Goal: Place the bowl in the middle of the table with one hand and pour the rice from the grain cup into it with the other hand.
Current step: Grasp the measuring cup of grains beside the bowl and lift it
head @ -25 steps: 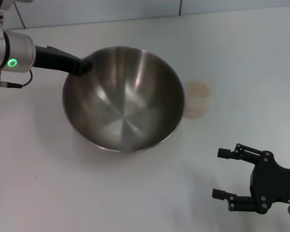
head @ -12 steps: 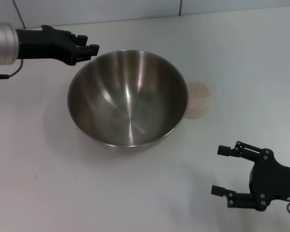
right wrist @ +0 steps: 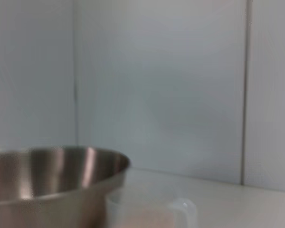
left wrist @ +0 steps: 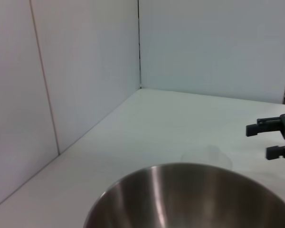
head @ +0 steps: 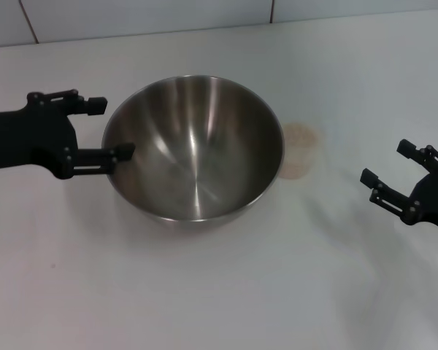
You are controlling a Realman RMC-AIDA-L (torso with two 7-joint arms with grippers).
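White table [head: 204, 292], one bowl [head: 193, 146], one grain cup [head: 298, 149]

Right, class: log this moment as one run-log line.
large steel mixing bowl: placed, empty | small clear plastic cup: holds rice | left gripper: open, beside bowl | right gripper: open

Non-task stuff: just the tiled wall [head: 146, 16] behind the work surface, pale grey-white tiles with dark grout lines. Head view shows one vertical grout line [head: 271, 11] near center and an angled one far left. Left wrist view shows two wall planes meeting at a corner seam [left wrist: 139, 45]. Right wrist view shows the same tiling, vertical joint [right wrist: 244, 90] visible.
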